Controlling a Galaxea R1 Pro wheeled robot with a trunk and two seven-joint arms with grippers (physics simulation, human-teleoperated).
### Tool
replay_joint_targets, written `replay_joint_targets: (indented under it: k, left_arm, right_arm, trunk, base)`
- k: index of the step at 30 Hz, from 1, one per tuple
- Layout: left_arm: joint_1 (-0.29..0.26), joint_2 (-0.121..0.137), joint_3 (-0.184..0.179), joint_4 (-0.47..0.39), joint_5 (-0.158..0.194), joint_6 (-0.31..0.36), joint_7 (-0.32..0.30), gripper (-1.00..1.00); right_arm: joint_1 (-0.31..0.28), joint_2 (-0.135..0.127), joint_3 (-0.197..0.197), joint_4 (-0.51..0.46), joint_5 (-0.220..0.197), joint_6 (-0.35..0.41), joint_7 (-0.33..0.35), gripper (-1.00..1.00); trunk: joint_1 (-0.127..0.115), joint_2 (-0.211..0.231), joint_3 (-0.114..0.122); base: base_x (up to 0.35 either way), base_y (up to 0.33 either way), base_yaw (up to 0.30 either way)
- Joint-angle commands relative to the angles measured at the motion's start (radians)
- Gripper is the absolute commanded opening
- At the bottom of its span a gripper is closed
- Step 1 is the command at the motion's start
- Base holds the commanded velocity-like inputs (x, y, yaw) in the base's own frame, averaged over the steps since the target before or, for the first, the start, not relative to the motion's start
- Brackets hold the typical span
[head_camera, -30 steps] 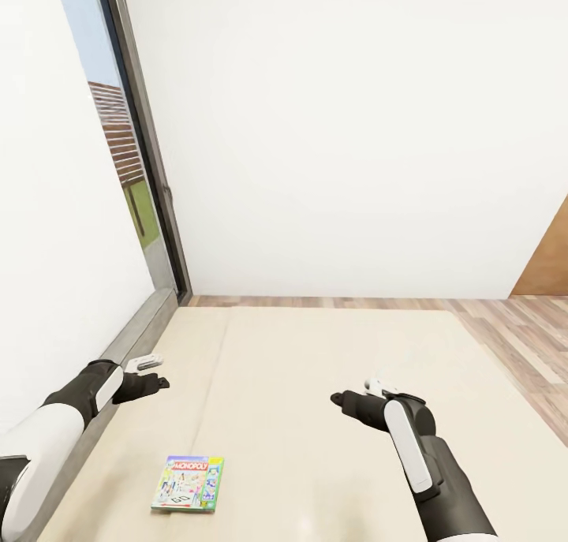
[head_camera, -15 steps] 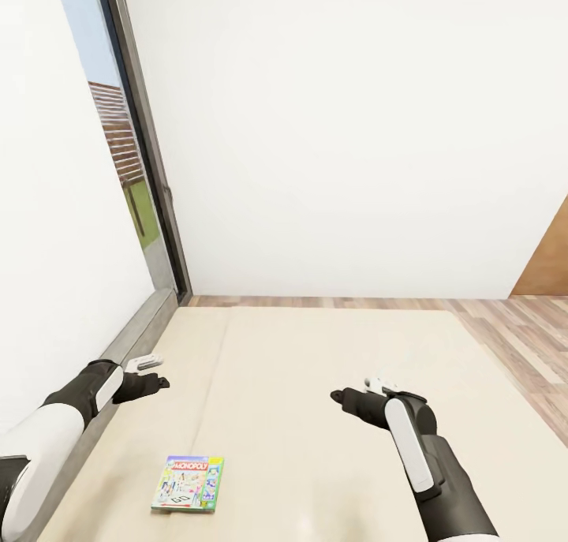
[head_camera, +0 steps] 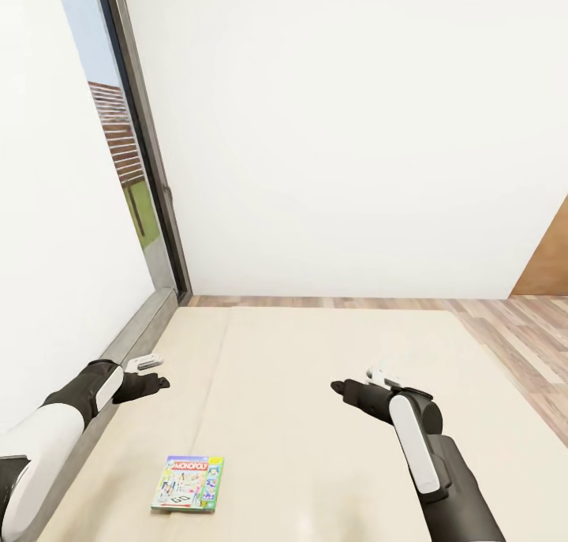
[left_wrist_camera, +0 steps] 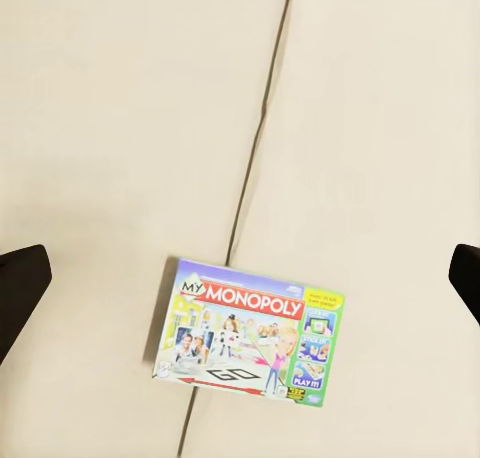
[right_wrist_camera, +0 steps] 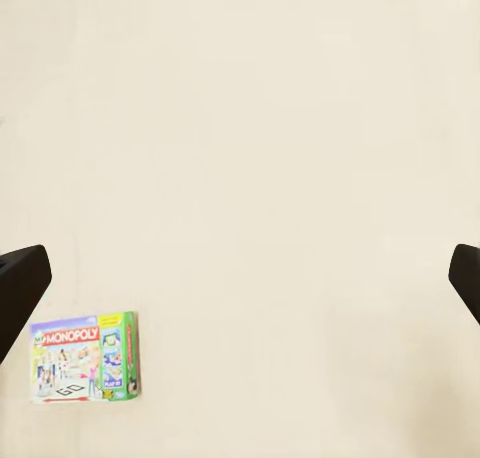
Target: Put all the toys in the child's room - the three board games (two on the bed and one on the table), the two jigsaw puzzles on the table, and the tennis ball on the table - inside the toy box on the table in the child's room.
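One board game (head_camera: 188, 484), a thin flat Monopoly box with a pale multicoloured cover, lies face up on the beige mattress of the bed (head_camera: 315, 353), near its front left. The same box appears in the left wrist view (left_wrist_camera: 250, 336), straddling a seam in the mattress, and in the right wrist view (right_wrist_camera: 84, 358). My left gripper (head_camera: 155, 373) hovers above the mattress, beyond and left of the box, fingertips (left_wrist_camera: 20, 283) spread wide and empty. My right gripper (head_camera: 356, 386) hovers over the middle of the bed, well right of the box, also open, fingertips (right_wrist_camera: 20, 278) apart.
A tall dark-framed window (head_camera: 134, 155) runs along the left, with a grey ledge (head_camera: 130, 333) beside the mattress. A white wall (head_camera: 339, 132) stands behind the bed. Wood-plank floor (head_camera: 521, 329) lies to the right, and a brown panel (head_camera: 548, 262) is at the far right.
My right arm has shifted slightly to the right and its gripper has risen a little. The left arm and the board game have not moved.
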Motion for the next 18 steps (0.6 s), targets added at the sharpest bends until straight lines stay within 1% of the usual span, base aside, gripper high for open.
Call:
replay_joint_targets:
  k: [1,9,18]
  left_arm:
    - [-0.001,0.000,0.001,-0.001,0.005,0.006,0.000,1.00]
    - [-0.001,-0.001,0.001,-0.001,0.005,0.006,0.000,1.00]
    - [-0.001,-0.001,0.001,-0.001,0.005,0.006,0.000,1.00]
  right_arm:
    - [-0.001,0.001,-0.001,-0.001,-0.011,0.003,-0.009,1.00]
    - [-0.002,0.001,-0.002,0.001,-0.011,0.004,-0.009,1.00]
    - [-0.002,0.001,-0.003,0.005,-0.010,0.004,-0.010,1.00]
  trunk:
    - [0.001,-0.002,-0.002]
    - [0.001,-0.002,-0.003]
    - [0.001,-0.002,-0.014]
  base:
    - [0.000,0.000,0.000]
    - [0.000,0.000,0.000]
    - [0.000,0.000,0.000]
